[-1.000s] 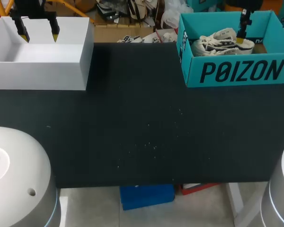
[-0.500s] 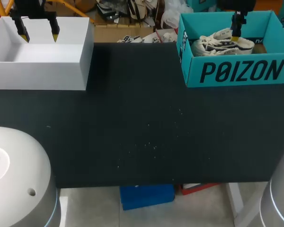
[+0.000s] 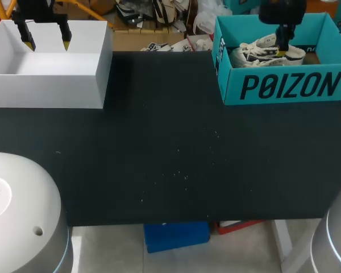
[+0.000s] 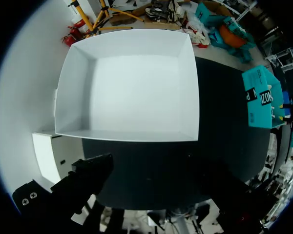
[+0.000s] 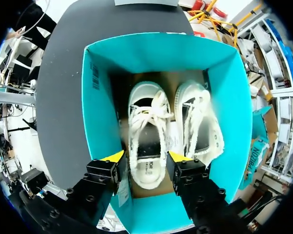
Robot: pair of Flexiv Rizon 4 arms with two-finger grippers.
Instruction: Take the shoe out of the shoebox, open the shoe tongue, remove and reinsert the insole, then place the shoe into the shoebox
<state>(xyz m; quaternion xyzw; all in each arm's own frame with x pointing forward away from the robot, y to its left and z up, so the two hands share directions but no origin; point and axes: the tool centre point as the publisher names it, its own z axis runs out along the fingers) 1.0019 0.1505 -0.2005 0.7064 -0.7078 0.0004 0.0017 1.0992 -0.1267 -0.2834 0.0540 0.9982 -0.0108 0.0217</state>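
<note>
Right tool [image 3: 282,51] slid left along the shoebox [image 3: 284,86] in the last second and dropped a bit, so now it hangs right over the shoes.

Layout: on the black tabletop [image 3: 170,159], the white box [image 3: 51,85] is at the far left corner and the teal shoebox at the far right, well apart. Two shoes lie side by side in the shoebox.

The shoe [image 5: 145,131] I'm after is straight under my right tool. Its long axis runs directly away from the fingers, heel nearest, toe farthest. Fingers are about half open and closing, one on each side of the heel, gripping nothing. Can't tell if they've touched it yet. The other shoe [image 5: 200,126] sits just beside one finger. I reckon a straight drop and a squeeze across the heel should do it.

Left tool [image 3: 46,38] hangs over the white box, spread and empty, way too far off to help.
</note>
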